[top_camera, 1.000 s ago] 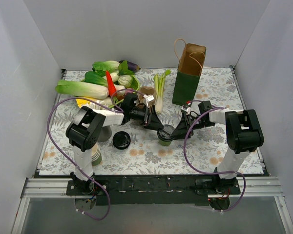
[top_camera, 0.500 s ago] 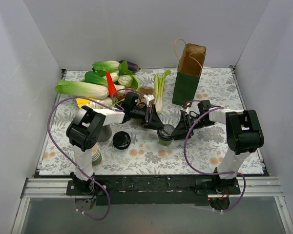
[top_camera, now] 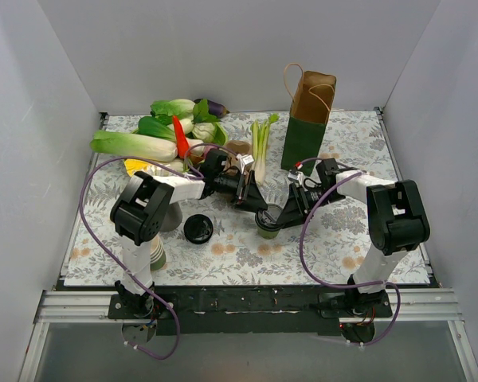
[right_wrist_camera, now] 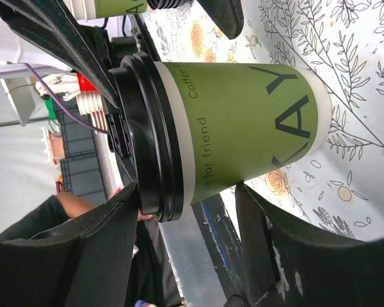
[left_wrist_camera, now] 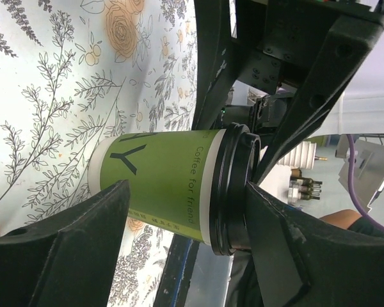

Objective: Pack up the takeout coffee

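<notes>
— Nearest the arm bases, what stands there?
— 1 stack of green cups [top_camera: 157, 255] at the left. Just beyond it, 1 loose black lid [top_camera: 198, 228] lies flat on the floral cloth [top_camera: 342, 247].
— And the takeout coffee [top_camera: 268, 224]?
— Mid-table, upright, lidded. The left gripper [left_wrist_camera: 185, 188] and right gripper [right_wrist_camera: 187, 188] crowd it from either side, fingers spread along it. Whether either pinches it, I cannot tell.
— Farther back?
— The right arm [top_camera: 342, 185] lies between cup and open paper bag [top_camera: 305, 131]. Green stalks [top_camera: 260, 147] lie near the middle, heaped vegetables [top_camera: 155, 131] far left.
</notes>
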You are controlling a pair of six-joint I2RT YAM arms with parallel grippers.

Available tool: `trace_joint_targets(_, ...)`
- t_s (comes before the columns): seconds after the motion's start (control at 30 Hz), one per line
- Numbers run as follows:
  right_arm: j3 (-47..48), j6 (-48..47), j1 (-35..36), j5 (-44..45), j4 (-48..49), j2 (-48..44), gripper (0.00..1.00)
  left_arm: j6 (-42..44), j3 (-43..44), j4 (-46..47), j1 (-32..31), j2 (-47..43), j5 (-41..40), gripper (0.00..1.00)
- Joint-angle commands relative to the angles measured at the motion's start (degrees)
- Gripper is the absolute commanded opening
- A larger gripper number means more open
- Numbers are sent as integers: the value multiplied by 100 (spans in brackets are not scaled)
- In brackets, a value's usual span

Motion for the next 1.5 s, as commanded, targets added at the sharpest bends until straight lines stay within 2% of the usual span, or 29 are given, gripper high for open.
trace_joint_targets(0.0, 124, -1770, 145, 1753, -109, -49, 64, 724, -84, -746, 38, 376, -1195, 72)
trace_joint_targets(0.13, 651, -2271, 39, 1548, -779, -508, 77, 663, 21, -105, 29, -133, -149, 82)
trace_joint_targets(0.17, 756, -2324, 30, 1540, -875, -569, 85, 697, 101, -60, 20, -265, -8, 83)
trace_joint_targets(0.23, 1038, -2691, 13, 1366, -1217, -789, 91, 934, 485, -260, 20, -301, 257, 86)
trace_joint_targets(0.27, 1091, -2816, 12, 1339, -1289, -885, 93, 1083, 653, -758, 29, -284, 275, 86)
trace_joint_targets(0.37, 1258, -3349, 21, 1251, -1421, -1158, 95, 1549, 1093, -1349, 29, -283, 231, 87)
trace_joint_targets(0.43, 1424, -3703, 21, 1111, -1439, -1334, 96, 1681, 1217, -1422, 29, -353, 144, 89)
trace_joint_targets(0.5, 1539, -4396, 65, 1013, -1500, -1474, 97, 1735, 1445, -1518, 29, -441, 21, 90)
trace_joint_targets(0.63, 1811, -5680, 555, 1363, -1825, -1651, 98, 1919, 2069, -2027, 73, -582, -251, 90)
trace_joint_targets(0.73, 1996, -6637, 916, 1749, -2404, -1642, 95, 2007, 2692, -2553, 222, -705, -541, 90)
trace_joint_targets(0.8, 2137, -7025, 1084, 2005, -2720, -1651, 88, 2051, 3061, -2757, 450, -793, -744, 90)
trace_joint_targets(0.93, 2146, -7211, 1479, 2698, -2863, -1704, 82, 1929, 3221, -2785, 925, -1197, -736, 90)
trace_joint_targets(1.0, 2277, -6967, 1620, 2893, -2837, -1634, 79, 1754, 3239, -2749, 1136, -1478, -779, 90)
trace_joint_targets(1.03, 2339, -6495, 1699, 2903, -2697, -1607, 79, 1726, 3222, -2758, 1171, -1575, -815, 90)
trace_joint_targets(1.23, 2243, -5876, 2068, 2745, -2152, -1431, 95, 2173, 2730, -2854, 1207, -2348, -1016, 93)
trace_joint_targets(1.37, 2208, -5700, 2271, 2780, -2054, -1291, 97, 2261, 2642, -2977, 1154, -2445, -1394, 93)
trace_joint_targets(1.47, 2234, -5682, 2482, 2902, -1985, -1194, 98, 2876, 2764, -3311, 996, -2551, -1703, 95)
